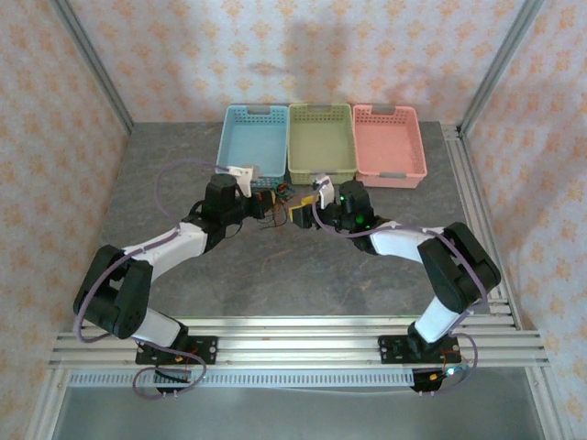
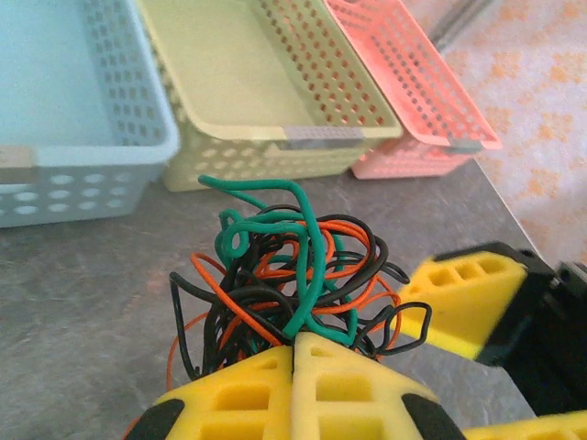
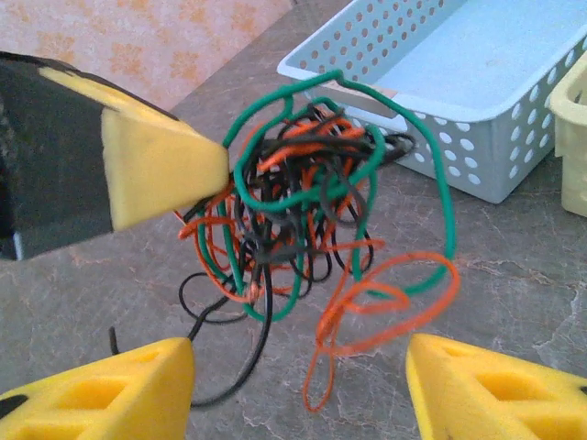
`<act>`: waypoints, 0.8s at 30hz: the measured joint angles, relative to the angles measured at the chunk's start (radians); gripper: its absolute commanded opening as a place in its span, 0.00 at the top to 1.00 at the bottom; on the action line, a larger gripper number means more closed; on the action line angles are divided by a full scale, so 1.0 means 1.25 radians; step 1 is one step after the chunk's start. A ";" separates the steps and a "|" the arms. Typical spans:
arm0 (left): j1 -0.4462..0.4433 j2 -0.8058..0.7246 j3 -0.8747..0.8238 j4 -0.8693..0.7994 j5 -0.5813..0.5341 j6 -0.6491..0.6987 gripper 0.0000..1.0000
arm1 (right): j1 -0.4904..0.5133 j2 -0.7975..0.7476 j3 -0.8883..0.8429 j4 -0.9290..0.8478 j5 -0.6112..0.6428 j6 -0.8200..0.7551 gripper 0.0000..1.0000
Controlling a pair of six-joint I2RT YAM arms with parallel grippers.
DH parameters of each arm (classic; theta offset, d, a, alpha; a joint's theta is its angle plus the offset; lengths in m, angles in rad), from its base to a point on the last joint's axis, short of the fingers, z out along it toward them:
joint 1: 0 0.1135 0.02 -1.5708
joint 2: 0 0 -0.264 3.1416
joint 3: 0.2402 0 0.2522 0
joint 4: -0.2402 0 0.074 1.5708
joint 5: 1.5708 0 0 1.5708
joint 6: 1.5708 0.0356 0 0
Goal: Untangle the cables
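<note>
Cables: tangled clump of thin red-orange, black and green wires (image 2: 293, 266), lifted just above the grey marbled surface (image 2: 83, 312), near the perforated light-blue plastic basket (image 3: 459, 101).
Left gripper (image 2: 293, 353): yellow jaws closed together, gripping the clump's edge.
Right gripper (image 3: 298, 367): jaws spread wide, either side of a hanging orange loop.
</note>
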 measured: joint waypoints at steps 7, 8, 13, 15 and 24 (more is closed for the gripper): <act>-0.008 0.000 0.000 0.001 0.040 0.008 1.00 | -0.001 0.016 0.005 -0.022 0.011 -0.024 0.93; -0.008 0.000 0.000 0.001 0.042 0.008 1.00 | -0.001 0.016 0.005 -0.028 0.017 -0.026 1.00; -0.008 0.000 0.000 0.002 0.045 0.008 1.00 | -0.006 0.014 0.002 -0.024 0.067 -0.025 1.00; -0.008 0.000 0.000 0.002 0.035 0.008 1.00 | -0.017 0.005 -0.011 -0.012 0.083 -0.017 1.00; 0.037 -0.048 -0.043 0.004 -0.081 -0.010 1.00 | -0.092 -0.049 -0.078 0.048 0.204 0.045 1.00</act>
